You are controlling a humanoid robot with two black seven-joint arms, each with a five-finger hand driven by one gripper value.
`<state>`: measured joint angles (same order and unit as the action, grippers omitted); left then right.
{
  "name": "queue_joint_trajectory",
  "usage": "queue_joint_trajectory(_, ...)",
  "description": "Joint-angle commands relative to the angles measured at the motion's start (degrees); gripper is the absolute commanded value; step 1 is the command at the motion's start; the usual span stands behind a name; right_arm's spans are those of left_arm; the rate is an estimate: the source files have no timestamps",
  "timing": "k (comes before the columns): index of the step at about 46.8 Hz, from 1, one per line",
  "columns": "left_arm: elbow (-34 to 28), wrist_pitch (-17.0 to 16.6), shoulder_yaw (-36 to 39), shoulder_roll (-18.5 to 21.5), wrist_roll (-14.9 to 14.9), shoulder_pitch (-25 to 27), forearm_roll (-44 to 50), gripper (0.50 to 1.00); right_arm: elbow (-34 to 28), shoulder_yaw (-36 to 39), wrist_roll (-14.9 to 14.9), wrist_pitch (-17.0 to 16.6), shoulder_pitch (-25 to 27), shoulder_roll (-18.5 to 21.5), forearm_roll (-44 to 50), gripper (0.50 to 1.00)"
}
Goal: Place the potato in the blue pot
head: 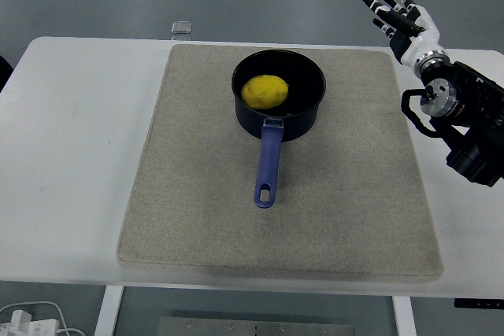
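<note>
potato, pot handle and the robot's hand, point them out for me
potato (264,91), head view, middle of its yellow top, inside the pot
pot handle (268,164), head view, midway along the blue shaft
right hand (399,15), head view, palm below the spread fingers

The robot's black right arm (472,127) is blocky, with a round silver joint and a looped black cable beside it. Its white-backed right hand (402,15) has black fingers (383,10) banded with white segments.

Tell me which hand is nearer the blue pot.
Right. The right hand is raised beyond the mat's far right corner, right of the blue pot; the left hand isn't in view.
</note>
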<state>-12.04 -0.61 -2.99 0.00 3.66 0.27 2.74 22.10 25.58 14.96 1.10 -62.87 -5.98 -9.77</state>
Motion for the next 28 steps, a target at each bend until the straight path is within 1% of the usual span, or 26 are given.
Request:
queue_joint_trajectory(1, 0.0, 0.0, 0.0, 0.0, 0.03, -0.01, -0.02, 0.994, -0.13, 4.12, -0.02, 0.04, 0.99, -0.09, -0.34, 0.928)
queue_joint_trajectory(5, 0.0, 0.0, 0.0, 0.0, 0.03, -0.01, -0.02, 0.994, -0.13, 6.15, 0.16, 0.04, 1.78, 0.0, -0.34, 0.928)
queue_joint_trajectory(18, 0.0, 0.0, 0.0, 0.0, -0.06, -0.01, -0.02, 0.994, -0.13, 6.59, 0.78, -0.05, 3.36, -0.62, -0.25, 0.928)
queue_joint_trajectory(28, 0.0, 0.0, 0.0, 0.0, -0.06, -0.01, -0.02, 0.994, -0.13, 6.59, 0.86, -0.22, 3.89, -2.55, -0.25, 0.928)
